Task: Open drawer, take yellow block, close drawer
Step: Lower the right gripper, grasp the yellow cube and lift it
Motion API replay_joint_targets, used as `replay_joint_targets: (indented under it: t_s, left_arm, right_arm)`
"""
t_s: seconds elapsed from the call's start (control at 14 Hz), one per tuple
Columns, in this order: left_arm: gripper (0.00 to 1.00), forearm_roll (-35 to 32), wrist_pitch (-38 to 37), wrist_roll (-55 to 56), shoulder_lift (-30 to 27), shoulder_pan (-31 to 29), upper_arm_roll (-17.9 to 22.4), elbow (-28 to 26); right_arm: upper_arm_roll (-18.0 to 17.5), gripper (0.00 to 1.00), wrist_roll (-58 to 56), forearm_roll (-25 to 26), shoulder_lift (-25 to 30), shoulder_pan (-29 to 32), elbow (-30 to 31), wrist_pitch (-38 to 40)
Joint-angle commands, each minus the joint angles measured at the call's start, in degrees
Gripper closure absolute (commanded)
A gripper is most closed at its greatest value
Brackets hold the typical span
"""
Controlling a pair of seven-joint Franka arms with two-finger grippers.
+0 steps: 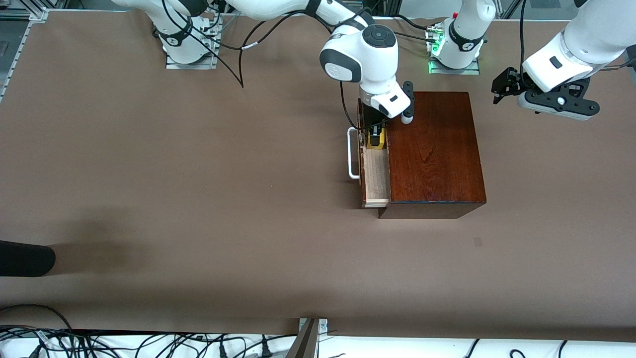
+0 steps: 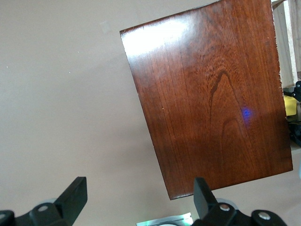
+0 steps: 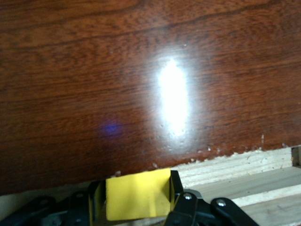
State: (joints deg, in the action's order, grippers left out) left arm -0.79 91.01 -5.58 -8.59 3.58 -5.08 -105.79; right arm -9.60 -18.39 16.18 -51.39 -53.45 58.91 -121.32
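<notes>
My right gripper (image 1: 375, 138) is down inside the open drawer (image 1: 376, 181), at the end of it farther from the front camera, and its fingers (image 3: 175, 188) are clamped on the yellow block (image 3: 137, 195), one dark pad pressed against each side of the cube. The block sits within the pale wood lining, tight against the edge of the wooden box (image 1: 435, 149), with the glossy mahogany top rising just above it. The drawer stands pulled out from the box toward the right arm's end of the table, and its white handle (image 1: 352, 153) juts from the dark front on that same side. The rest of the drawer's floor, nearer the front camera than the block, shows bare pale wood. My left gripper (image 1: 502, 85) waits in the air off the box's corner, toward the left arm's end of the table, with its fingers (image 2: 75, 195) spread wide apart and nothing between them, looking down on the box's shiny top.
</notes>
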Motion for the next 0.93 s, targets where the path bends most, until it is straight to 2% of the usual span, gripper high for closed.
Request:
replay_joint_targets:
  t_s: [0.0, 0.85]
  left_arm:
    - [0.00, 1.41, -0.66, -0.31, 1.20, 0.37, 0.42, 1.73]
    - [0.00, 1.41, -1.01, -0.31, 2.35, 0.37, 0.59, 3.22]
  right_arm:
    - [0.55, 1.00, -0.94, 1.05, -0.65, -0.60, -2.13, 1.26]
    - [-0.42, 1.00, -3.58, 0.26, 4.36, 0.89, -2.57, 8.29]
